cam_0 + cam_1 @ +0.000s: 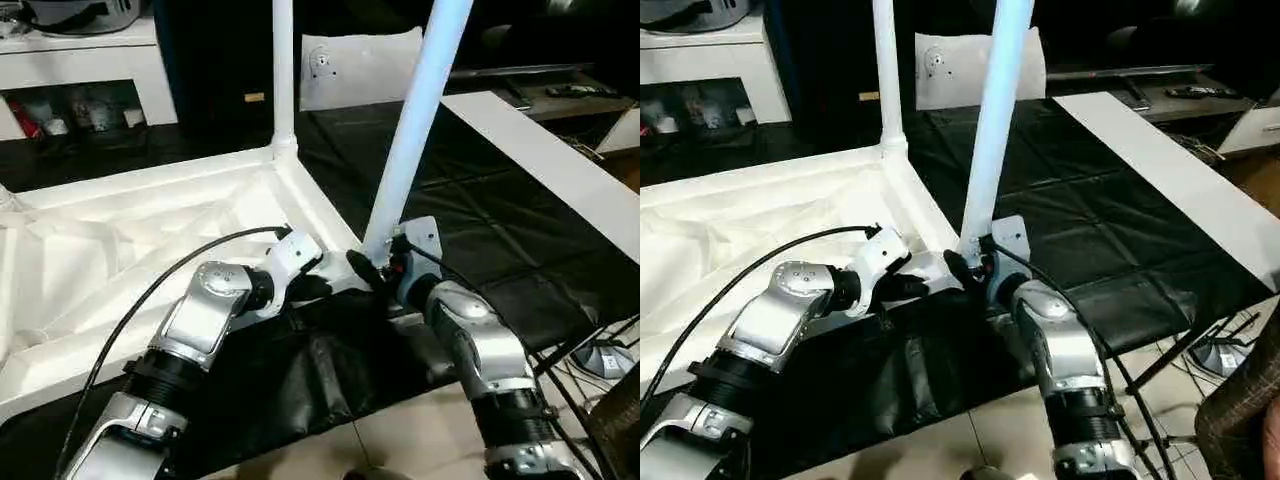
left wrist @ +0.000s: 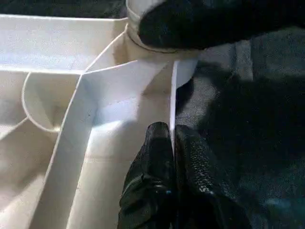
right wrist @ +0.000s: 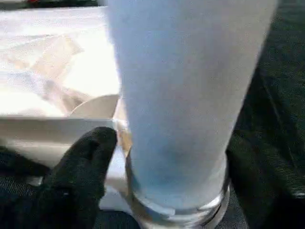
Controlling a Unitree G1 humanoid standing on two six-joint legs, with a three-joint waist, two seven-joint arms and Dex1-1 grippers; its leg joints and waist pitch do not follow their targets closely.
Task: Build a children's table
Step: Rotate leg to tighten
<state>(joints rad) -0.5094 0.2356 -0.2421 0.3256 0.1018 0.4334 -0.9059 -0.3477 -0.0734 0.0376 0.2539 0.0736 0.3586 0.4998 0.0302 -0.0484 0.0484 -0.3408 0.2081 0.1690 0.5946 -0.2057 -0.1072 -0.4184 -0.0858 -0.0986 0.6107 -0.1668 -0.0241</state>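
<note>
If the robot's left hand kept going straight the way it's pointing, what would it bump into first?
Probably the leg standing in the tabletop's near corner socket. The left hand, pinching the tabletop's edge wall, points along it toward that leg's base.

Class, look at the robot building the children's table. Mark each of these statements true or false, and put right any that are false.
1. The tabletop lies upside down, ribbed side up. True.
2. No leg stands in a socket yet. False: the far leg stands upright in its corner socket, and the near leg stands tilted at the near corner.
3. The left gripper is shut on the tabletop's thin edge wall. True.
4. The right gripper is at the far leg. False: it is at the base of the near leg.
5. The work lies on a black sheet. True.
</note>
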